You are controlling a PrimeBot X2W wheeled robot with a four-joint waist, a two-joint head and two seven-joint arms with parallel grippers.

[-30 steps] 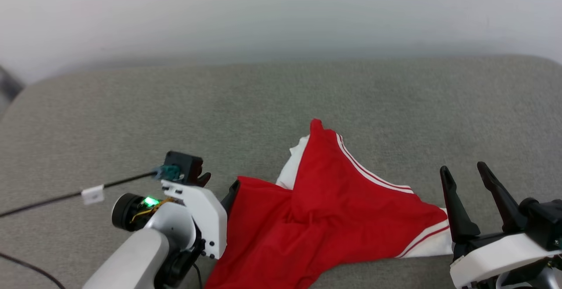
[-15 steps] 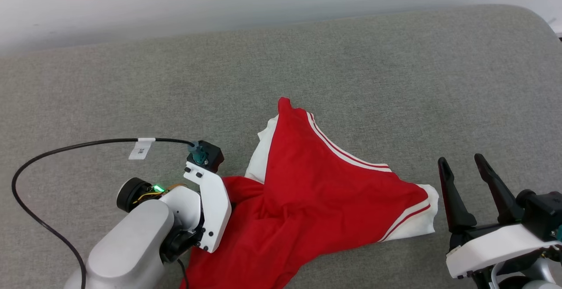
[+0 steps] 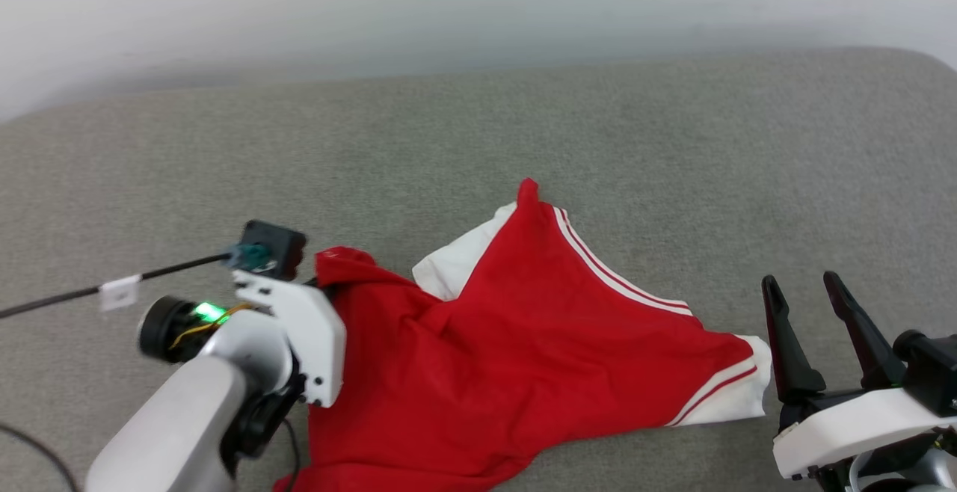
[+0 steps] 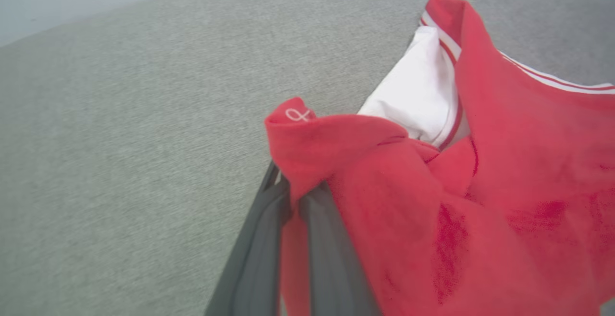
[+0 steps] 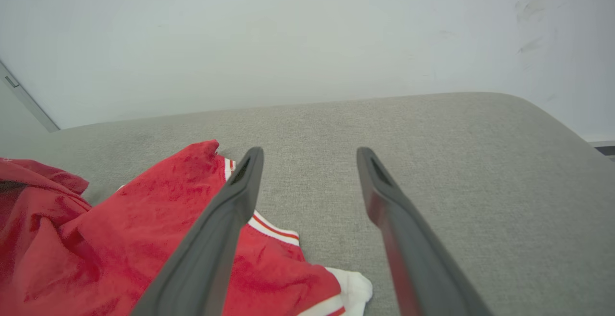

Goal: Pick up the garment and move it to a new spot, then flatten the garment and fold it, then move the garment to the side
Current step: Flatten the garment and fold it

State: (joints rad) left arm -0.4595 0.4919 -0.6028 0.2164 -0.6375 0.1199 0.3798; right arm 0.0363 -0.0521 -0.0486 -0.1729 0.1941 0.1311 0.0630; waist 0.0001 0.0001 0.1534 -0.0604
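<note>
Covering most of the scene, a grey cushioned surface [image 3: 523,125] carries the garment [image 3: 538,342] near centre, crumpled, with one white sleeve [image 3: 456,264] poking out on its far side. Left gripper [image 4: 293,196] is pinched on a red hem corner at the garment's left. Right gripper [image 3: 801,283] is spread wide and empty, just right of the striped sleeve. A tiny white logo [image 4: 298,114] tops the held corner. My read: the pick-and-move is underway, with flattening, folding and setting aside all left.

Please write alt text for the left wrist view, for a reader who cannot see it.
The left gripper is shut on a raised fold of the red garment, a tiny white logo at its top. A white sleeve lies behind, on a grey cushion.
</note>
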